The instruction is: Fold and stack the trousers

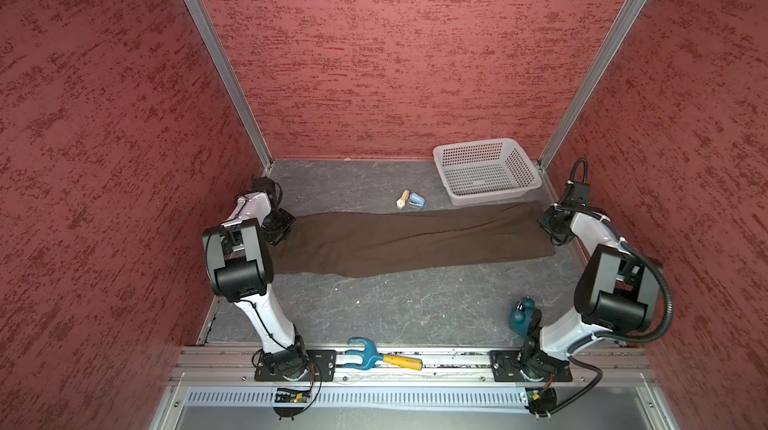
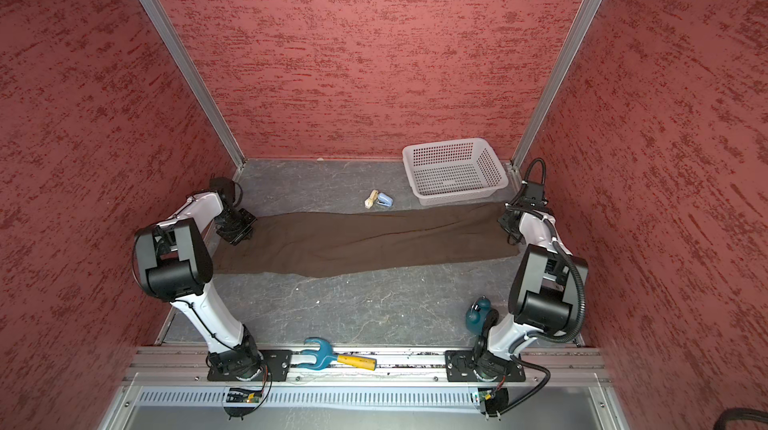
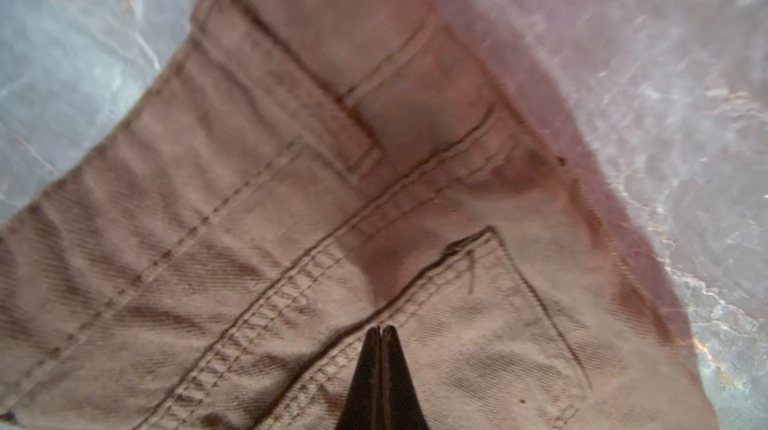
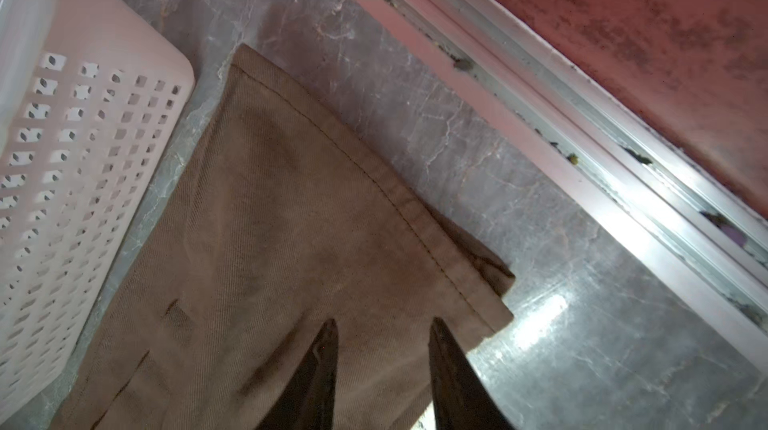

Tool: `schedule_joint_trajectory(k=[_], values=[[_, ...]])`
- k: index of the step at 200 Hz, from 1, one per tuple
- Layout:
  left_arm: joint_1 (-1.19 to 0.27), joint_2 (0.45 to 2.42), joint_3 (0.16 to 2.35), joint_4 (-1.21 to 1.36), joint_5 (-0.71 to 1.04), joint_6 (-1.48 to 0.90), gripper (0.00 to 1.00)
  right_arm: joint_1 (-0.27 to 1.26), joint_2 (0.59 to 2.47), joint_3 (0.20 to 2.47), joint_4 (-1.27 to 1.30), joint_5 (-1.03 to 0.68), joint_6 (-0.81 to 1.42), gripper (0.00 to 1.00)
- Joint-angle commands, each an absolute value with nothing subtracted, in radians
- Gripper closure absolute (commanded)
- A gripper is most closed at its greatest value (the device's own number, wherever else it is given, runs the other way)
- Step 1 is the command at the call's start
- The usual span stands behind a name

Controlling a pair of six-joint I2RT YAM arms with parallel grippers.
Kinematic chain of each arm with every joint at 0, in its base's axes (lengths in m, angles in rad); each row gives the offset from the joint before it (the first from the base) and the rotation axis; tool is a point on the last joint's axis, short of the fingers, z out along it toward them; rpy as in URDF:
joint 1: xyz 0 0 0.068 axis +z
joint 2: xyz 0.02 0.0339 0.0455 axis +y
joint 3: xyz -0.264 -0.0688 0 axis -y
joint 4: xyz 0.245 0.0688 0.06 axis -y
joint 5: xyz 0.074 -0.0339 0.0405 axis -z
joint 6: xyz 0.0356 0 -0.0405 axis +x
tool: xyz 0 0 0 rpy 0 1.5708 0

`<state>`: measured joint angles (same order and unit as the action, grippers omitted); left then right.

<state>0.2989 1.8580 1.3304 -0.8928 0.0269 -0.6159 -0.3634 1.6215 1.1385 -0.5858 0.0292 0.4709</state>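
Note:
The dark brown trousers (image 1: 411, 239) (image 2: 365, 241) lie flat across the table from left to right, with one leg laid over the other. Their waist end is on the left and their hems on the right. My left gripper (image 1: 277, 228) (image 2: 235, 228) is at the waist end. In the left wrist view it (image 3: 380, 328) is shut just over a back pocket of the trousers (image 3: 249, 199), and no cloth shows between the tips. My right gripper (image 1: 555, 228) (image 2: 509, 226) is at the hem end. In the right wrist view it (image 4: 383, 322) stands open above the hem of the trousers (image 4: 291, 220).
A white basket (image 1: 494, 198) (image 2: 453, 198) (image 4: 83, 158) stands at the back right, close to the hems. A small blue object (image 1: 415, 201) and a beige one (image 1: 402, 198) lie behind the trousers. A teal object (image 1: 521, 316) sits by the right arm's base. A blue and yellow tool (image 1: 382, 359) rests on the front rail.

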Motion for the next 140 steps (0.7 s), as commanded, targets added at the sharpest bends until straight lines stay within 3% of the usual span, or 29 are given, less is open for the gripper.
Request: schedule_joint_trajectory(k=[1, 53, 107, 123, 133, 140], values=[[0.302, 1.794, 1.303, -0.869, 0.079, -0.603, 1.0, -0.362, 1.561, 1.122, -0.605, 0.032, 0.479, 0.62], [0.237, 1.654, 1.235, -0.871, 0.102, -0.623, 1.0, -0.362, 1.515, 1.074, -0.6, 0.01, 0.481, 0.62], [0.158, 1.492, 1.198, -0.897, 0.007, -0.633, 1.0, -0.361, 1.506, 1.029, -0.607, 0.009, 0.435, 0.59], [0.135, 1.476, 1.18, -0.885, 0.009, -0.641, 0.6, -0.362, 1.502, 1.008, -0.589, -0.001, 0.436, 0.59], [0.109, 1.478, 1.165, -0.872, 0.015, -0.647, 0.45, -0.362, 1.506, 1.002, -0.578, -0.01, 0.439, 0.59], [0.086, 1.488, 1.16, -0.871, 0.009, -0.654, 0.39, -0.362, 1.511, 1.001, -0.574, -0.023, 0.44, 0.59]])
